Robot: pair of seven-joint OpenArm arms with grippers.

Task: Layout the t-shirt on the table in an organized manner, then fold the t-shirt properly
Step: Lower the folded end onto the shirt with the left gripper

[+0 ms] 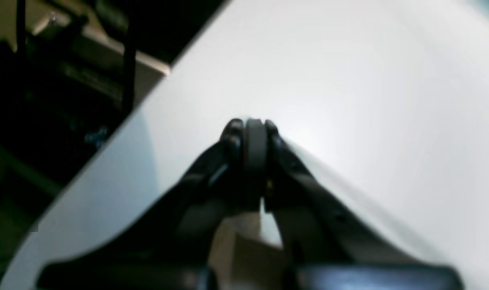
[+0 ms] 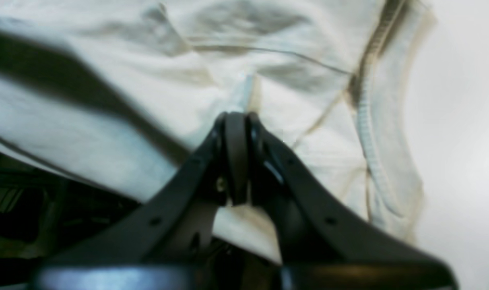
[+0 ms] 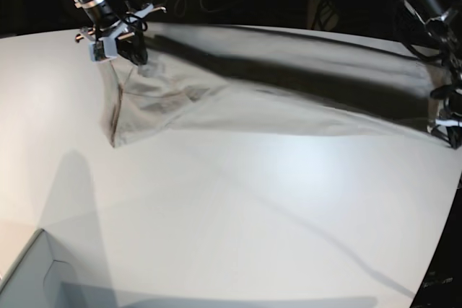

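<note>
The table is the biggest thing here, broad and white, with most of its surface bare on the near side of both arms. Along its far edge the t-shirt is stretched out long between the two grippers, sagging and creased rather than lying flat.

The right gripper has its fingers pressed together on a fold of cloth just beside the ribbed collar, which runs to the right of the fingertips; the fabric spreads out ahead of and to the left of them. The left gripper also has its fingers together, over bare table. Whether cloth is pinched there cannot be told from the wrist view; the base view suggests the shirt's far end reaches that gripper, though it is small and dim.

The risks, as I judge them:
- The shirt sits close to the table's far edge behind the fingers, so slack cloth could slide off.
- If the left hold is thin or absent, pulling would drag the shirt sideways rather than spread it.
- A pinch so near the collar could stretch it, or bunch two layers together, leaving a crooked layout to fold from.
</note>
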